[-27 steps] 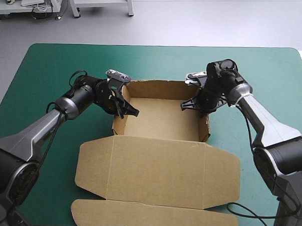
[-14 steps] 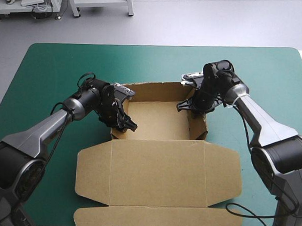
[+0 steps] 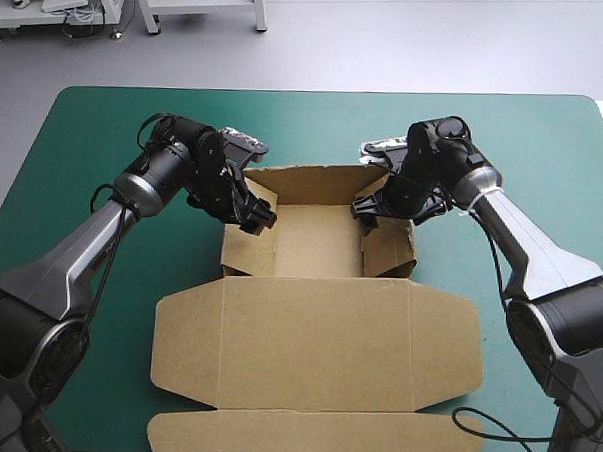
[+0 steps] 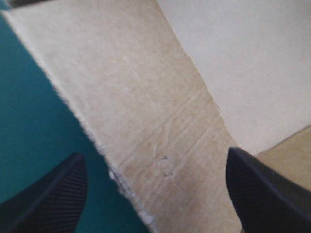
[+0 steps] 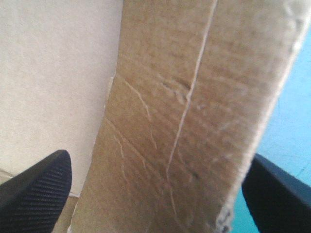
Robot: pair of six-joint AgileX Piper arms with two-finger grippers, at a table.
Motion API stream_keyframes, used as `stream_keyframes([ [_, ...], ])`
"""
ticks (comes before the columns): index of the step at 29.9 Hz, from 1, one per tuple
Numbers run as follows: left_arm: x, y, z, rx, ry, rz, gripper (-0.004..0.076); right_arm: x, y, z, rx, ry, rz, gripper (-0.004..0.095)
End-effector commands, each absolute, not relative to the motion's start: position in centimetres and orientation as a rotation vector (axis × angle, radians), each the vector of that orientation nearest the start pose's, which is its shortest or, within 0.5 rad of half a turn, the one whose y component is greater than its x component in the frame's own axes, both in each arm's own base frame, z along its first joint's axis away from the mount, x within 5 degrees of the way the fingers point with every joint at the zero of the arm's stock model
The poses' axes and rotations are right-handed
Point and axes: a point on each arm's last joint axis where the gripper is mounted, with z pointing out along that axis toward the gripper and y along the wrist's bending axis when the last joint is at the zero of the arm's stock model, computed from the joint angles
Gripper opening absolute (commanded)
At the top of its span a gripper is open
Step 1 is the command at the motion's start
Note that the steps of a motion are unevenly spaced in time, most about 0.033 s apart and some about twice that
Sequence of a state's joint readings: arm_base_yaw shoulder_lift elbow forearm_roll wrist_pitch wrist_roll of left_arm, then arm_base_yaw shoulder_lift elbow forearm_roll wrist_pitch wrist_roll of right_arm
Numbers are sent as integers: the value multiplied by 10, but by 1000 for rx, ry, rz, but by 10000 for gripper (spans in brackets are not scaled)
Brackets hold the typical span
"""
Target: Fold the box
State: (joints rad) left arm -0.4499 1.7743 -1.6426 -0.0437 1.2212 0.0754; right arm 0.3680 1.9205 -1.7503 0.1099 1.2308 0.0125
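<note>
here the box (image 3: 312,337) sits centred on the teal-green cover (image 3: 106,127), lid flat toward the near edge, while the left gripper (image 3: 264,217) and the right gripper (image 3: 364,207), fingers spread, each straddle a side wall, having just let go of it.

Fingers (image 5: 34,189) stand apart — box (image 5: 184,121) wall between them.

We see a silver-grey left arm (image 3: 80,246) and right arm (image 3: 531,246), black at the wrists; the black fingers (image 4: 46,201) in the lower corners are finely ribbed.
</note>
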Motion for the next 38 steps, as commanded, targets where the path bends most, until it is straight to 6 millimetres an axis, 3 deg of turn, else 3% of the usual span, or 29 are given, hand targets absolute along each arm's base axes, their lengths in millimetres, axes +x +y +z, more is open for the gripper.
stream_keyframes([
  [1, 322, -158, 356, 718, 2682, -100, 564, 361, 148, 349, -483, 2703, 251, 879],
  [8, 305, -147, 392, 691, 2577, -89, 564, 337, 138, 409, -485, 2520, 262, 879],
  [13, 279, -130, 425, 661, 2474, -54, 552, 319, 130, 434, -509, 2439, 242, 879],
  [16, 259, -120, 444, 643, 2415, -71, 484, 316, 125, 439, -503, 2425, 199, 879],
  [21, 223, -102, 464, 648, 2330, -71, 259, 316, 124, 438, -500, 2425, 187, 879],
  [27, 187, -79, 458, 678, 2310, 14, 0, 321, 126, 432, -504, 2444, 184, 879],
  [38, 148, -60, 407, 721, 2418, 32, -8, 336, 134, 411, -514, 2505, 208, 879],
])
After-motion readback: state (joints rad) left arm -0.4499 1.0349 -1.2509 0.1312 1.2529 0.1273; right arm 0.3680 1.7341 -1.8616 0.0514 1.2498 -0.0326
